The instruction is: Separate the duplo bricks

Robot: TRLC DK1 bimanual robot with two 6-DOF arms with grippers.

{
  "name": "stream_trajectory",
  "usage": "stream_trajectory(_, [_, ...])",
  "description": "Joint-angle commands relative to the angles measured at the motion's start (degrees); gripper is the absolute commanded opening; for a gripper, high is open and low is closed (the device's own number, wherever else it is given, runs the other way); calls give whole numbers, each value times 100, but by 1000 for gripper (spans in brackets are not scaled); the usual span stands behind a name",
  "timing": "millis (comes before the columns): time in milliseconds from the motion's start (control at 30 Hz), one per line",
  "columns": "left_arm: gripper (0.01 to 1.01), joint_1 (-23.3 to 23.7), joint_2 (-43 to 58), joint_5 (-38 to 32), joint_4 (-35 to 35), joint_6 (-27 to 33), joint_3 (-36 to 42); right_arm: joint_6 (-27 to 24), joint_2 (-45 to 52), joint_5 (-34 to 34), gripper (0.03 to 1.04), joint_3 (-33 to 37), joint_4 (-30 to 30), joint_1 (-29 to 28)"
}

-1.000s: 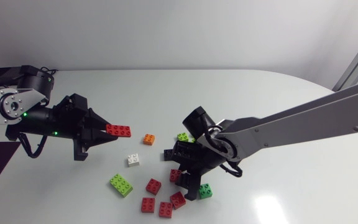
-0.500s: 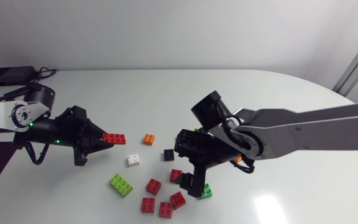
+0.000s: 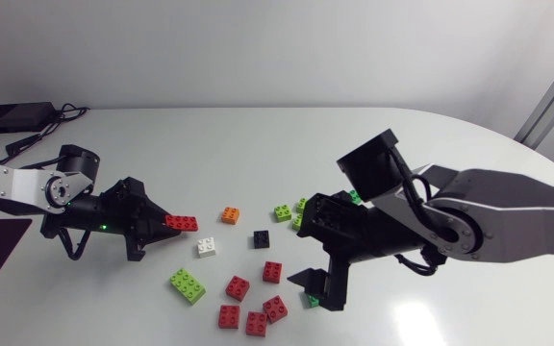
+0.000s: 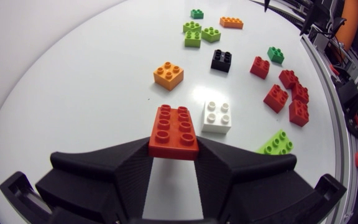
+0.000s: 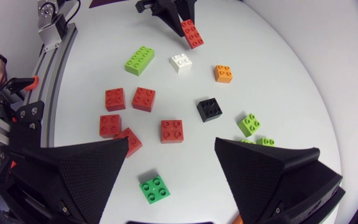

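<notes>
My left gripper (image 3: pixel 164 223) (image 4: pixel 174 154) is shut on one end of a long red brick (image 3: pixel 183 223) (image 4: pixel 174 129) and holds it just above the table at the left. My right gripper (image 3: pixel 314 290) (image 5: pixel 171 148) stands wide open over the loose bricks, holding nothing. A dark green brick (image 3: pixel 313 300) (image 5: pixel 155 188) lies on the table between its fingers, and a red brick (image 3: pixel 272 271) (image 5: pixel 171 131) just ahead of it. White (image 3: pixel 206 247), orange (image 3: pixel 230 215) and black (image 3: pixel 262 239) bricks lie between the two grippers.
A long lime brick (image 3: pixel 188 284) and several red bricks (image 3: pixel 238 286) lie near the front edge. Small light green bricks (image 3: pixel 283 211) sit behind the right gripper. The far half of the table (image 3: pixel 258 144) is bare.
My right gripper has opened wide and drawn back to the right, uncovering the red and light green bricks. The left arm has dropped slightly, still gripping the long red brick.
</notes>
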Motion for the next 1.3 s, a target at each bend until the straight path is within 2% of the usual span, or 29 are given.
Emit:
stream_trajectory(0, [357, 112, 240, -32, 163, -80, -14, 109, -102, -10, 995, -217, -137, -34])
stream_trajectory(100, [370, 147, 416, -84, 304, -115, 12, 135, -190, -28, 995, -287, -146, -34])
stream_trajectory(300, [493, 59, 724, -243, 682, -255, -76, 144, -348, -54, 995, -410, -155, -51])
stream_trajectory(567, [813, -99, 829, -392, 840, -378, -146, 144, -630, -98, 995, -489, -313, -113])
stream_trajectory(667, [862, -108, 654, -410, 840, -440, -146, 144, -806, -107, 995, -481, -427, -183])
stream_trajectory(767, [890, -108, 196, -401, 708, -598, -164, 153, -1060, -116, 995, -437, -630, -262])
stream_trajectory(967, [923, -363, -1069, -401, -65, -985, -225, 337, -1526, -116, 995, -270, -1104, -499])
stream_trajectory(1133, [957, -688, -2115, -427, -663, -1389, -375, 627, -1983, -98, 995, -173, -1491, -728])
stream_trajectory(1267, [961, -969, -2862, -700, -1102, -1776, -410, 961, -2361, 25, 995, -67, -1825, -842])
